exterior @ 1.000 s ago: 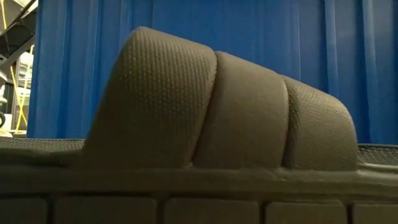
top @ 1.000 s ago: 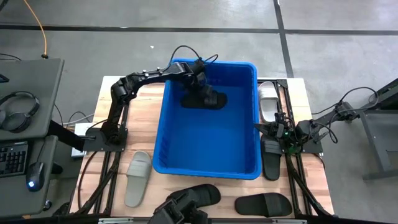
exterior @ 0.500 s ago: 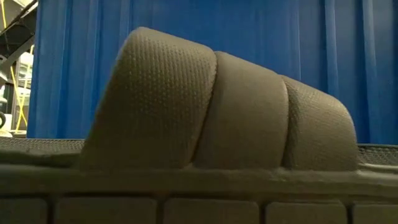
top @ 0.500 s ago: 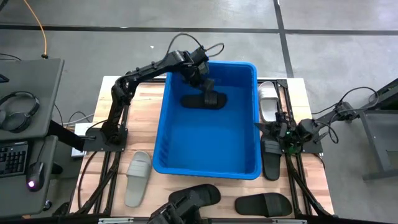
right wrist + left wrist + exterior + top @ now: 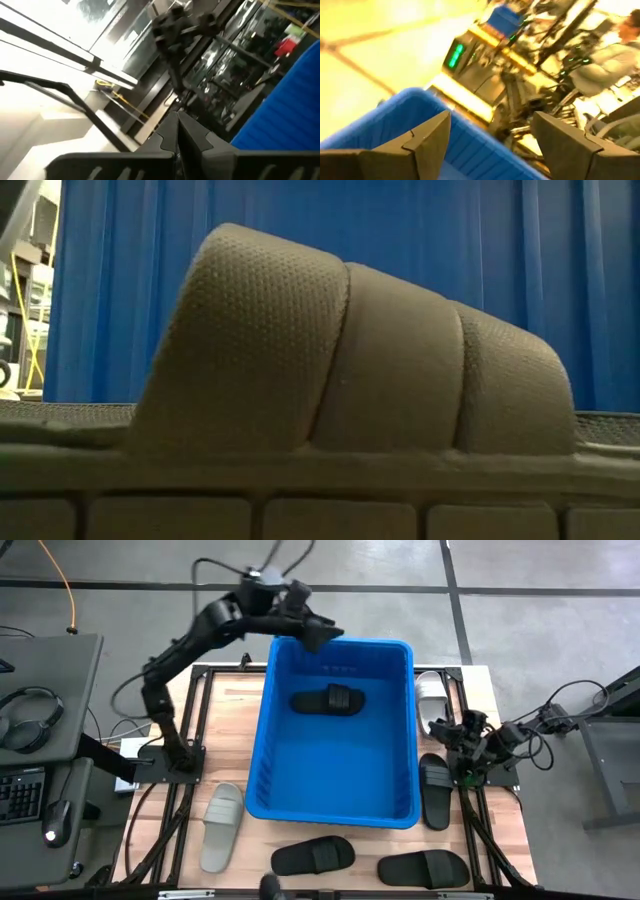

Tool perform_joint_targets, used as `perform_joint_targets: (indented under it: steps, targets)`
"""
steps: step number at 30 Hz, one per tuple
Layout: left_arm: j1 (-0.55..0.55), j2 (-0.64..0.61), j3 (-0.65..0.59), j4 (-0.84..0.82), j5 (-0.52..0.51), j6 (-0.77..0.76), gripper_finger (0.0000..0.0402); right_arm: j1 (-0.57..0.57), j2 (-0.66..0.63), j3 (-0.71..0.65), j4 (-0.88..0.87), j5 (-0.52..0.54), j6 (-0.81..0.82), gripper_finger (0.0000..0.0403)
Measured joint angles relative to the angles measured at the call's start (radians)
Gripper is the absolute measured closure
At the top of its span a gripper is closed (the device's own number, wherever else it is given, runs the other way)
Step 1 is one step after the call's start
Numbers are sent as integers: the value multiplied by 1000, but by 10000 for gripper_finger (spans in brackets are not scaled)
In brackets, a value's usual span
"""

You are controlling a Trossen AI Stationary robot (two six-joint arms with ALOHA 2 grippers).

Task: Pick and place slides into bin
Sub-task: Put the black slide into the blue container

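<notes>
A black slide (image 5: 328,700) lies flat on the floor of the blue bin (image 5: 400,810), near its far end. My left gripper (image 5: 328,634) is raised over the bin's far rim. It is open and empty in the left wrist view (image 5: 490,135), with the bin's rim (image 5: 405,100) below it. My right gripper (image 5: 447,732) is shut and empty at the table's right side, beside the bin. It stands between a white slide (image 5: 432,698) and a black slide (image 5: 436,790). Its closed fingers show in the right wrist view (image 5: 177,131).
A grey slide (image 5: 222,825) lies on the table left of the bin. Two black slides (image 5: 313,855) (image 5: 424,868) lie near the front edge. In the low view one black slide's strap (image 5: 340,350) fills the picture, with the bin's wall (image 5: 500,260) behind it.
My left gripper has gone up out of the bin and toward the table's far edge, away from the black slide. The slide stays lying on the bin's floor.
</notes>
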Motion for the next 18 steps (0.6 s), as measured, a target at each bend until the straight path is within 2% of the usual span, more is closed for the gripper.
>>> perform_joint_targets:
  steps: [5,7,13,16,18]
  targets:
    - [-77,-107,-2,-16,-69,137,128,0,5,131,-182,-1,-38,402]
    - [-102,-141,-1,-42,-101,184,128,0,14,214,-313,2,-42,402]
    - [-184,-204,-4,-75,-102,259,128,0,126,508,-769,3,34,402]
    - [-260,-245,-3,13,-107,298,129,0,200,633,-982,51,99,402]
    - [-328,-257,0,100,-158,333,130,0,241,687,-1079,114,143,402]
